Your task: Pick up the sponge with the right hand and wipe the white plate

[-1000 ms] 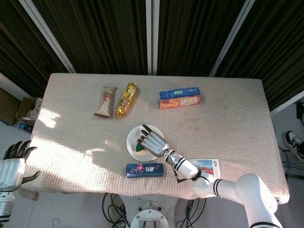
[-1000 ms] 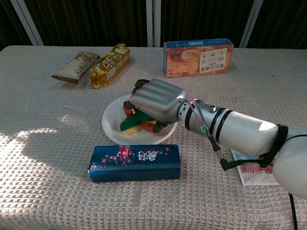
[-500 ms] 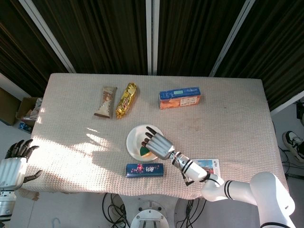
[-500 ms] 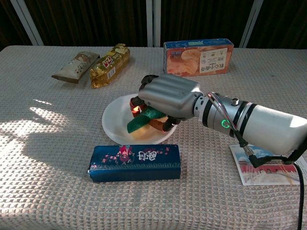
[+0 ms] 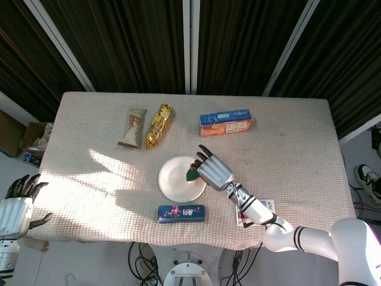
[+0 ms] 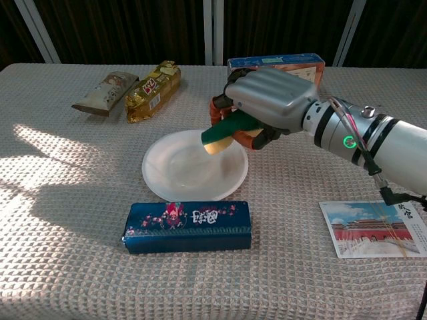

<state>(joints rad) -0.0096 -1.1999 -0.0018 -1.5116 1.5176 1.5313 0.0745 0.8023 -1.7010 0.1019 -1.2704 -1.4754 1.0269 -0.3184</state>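
Note:
The white plate (image 5: 176,180) (image 6: 180,175) lies on the cloth near the table's front, nothing lying on it. My right hand (image 5: 214,170) (image 6: 270,100) hovers over the plate's right rim and grips a green and yellow sponge (image 5: 191,176) (image 6: 221,134), lifted off the plate with its yellow end pointing down. My left hand (image 5: 16,205) stays at the table's left front corner, away from everything, fingers spread and holding nothing; the chest view does not show it.
A dark blue box (image 5: 181,213) (image 6: 187,226) lies just in front of the plate. A postcard (image 6: 372,229) sits to the right. An orange cracker box (image 5: 225,123), a gold snack pack (image 5: 158,125) and a beige wrapper (image 5: 133,127) line the back.
My right hand has lifted the sponge off the plate and moved it up and to the right, above the plate's right rim. The left hand has barely moved.

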